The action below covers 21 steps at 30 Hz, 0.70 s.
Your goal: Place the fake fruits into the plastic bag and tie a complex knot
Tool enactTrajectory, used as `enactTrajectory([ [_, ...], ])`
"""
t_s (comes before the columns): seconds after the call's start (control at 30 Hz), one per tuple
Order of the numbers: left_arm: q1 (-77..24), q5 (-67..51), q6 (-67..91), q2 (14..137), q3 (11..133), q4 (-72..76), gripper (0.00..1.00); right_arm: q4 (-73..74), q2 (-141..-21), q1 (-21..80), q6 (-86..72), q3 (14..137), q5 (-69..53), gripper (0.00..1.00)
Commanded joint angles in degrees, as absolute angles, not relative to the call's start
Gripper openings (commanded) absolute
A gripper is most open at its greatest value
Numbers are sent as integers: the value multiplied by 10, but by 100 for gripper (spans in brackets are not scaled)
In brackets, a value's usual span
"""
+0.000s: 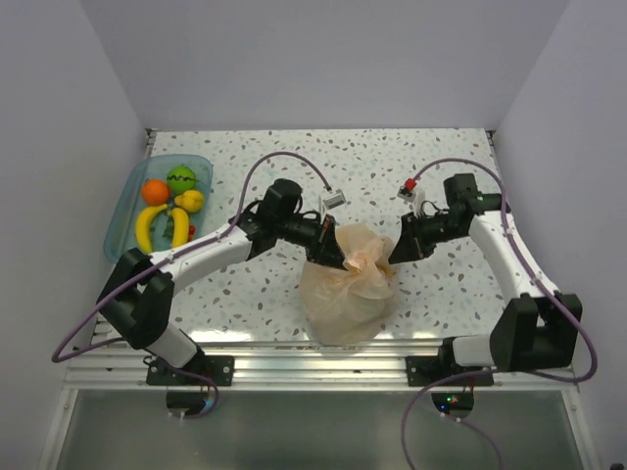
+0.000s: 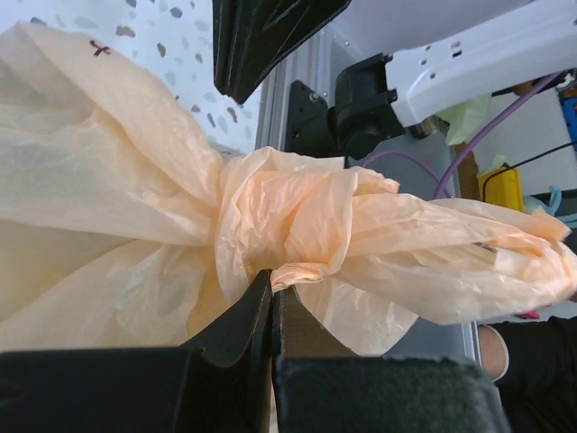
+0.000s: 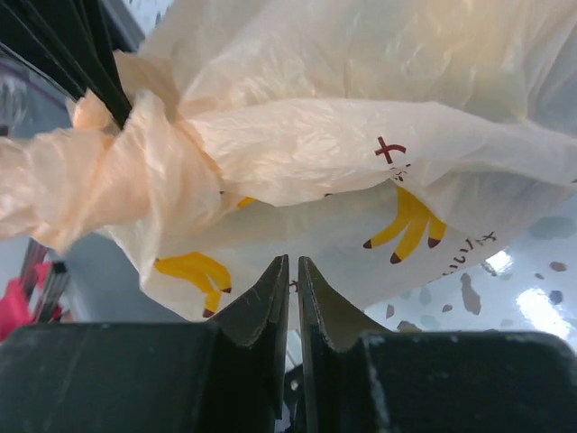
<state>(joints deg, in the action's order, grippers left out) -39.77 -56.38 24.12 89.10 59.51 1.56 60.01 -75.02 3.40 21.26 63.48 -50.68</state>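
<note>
The peach-orange plastic bag (image 1: 343, 299) stands at the middle front of the table, its neck twisted into a knot (image 1: 363, 255). My left gripper (image 1: 338, 252) is at the knot's left and is shut on a fold of bag film just under the knot (image 2: 288, 225). My right gripper (image 1: 397, 250) is at the knot's right, its jaws nearly closed but empty, just short of the bag's printed film (image 3: 361, 225). The knot also shows in the right wrist view (image 3: 135, 167). Fake fruits lie in a blue tray: an orange (image 1: 155, 191), a green ball (image 1: 181, 177), bananas (image 1: 162, 225) and a small yellow piece (image 1: 191, 201).
The clear blue tray (image 1: 125, 211) sits at the far left by the wall. White walls close in the left, back and right of the speckled table (image 1: 392, 166). A metal rail (image 1: 294, 345) runs along the near edge.
</note>
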Motion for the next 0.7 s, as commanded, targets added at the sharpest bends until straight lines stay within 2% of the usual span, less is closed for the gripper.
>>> enactTrajectory([
  [0.0, -395, -540, 176, 899, 634, -86, 0, 703, -810, 57, 300, 673, -544, 12],
  [0.17, -395, -540, 170, 918, 642, -101, 0, 674, -860, 151, 275, 653, -615, 13],
  [0.3, -400, -541, 190, 931, 634, -86, 0, 530, -849, 168, 178, 614, -598, 16],
  [0.43, -415, -550, 242, 945, 612, -32, 0, 481, -839, 175, 138, 590, -619, 44],
  [0.47, -416, -561, 263, 946, 593, 38, 0, 471, -837, 178, 118, 582, -618, 60],
  [0.5, -417, -563, 311, 946, 583, 73, 0, 446, -827, 181, 108, 578, -620, 67],
  [0.53, -419, -569, 342, 947, 571, 118, 0, 425, -820, 182, 92, 572, -621, 78],
  [0.67, -436, -570, 466, 964, 519, 360, 0, 307, -787, 192, -38, 541, -628, 84],
])
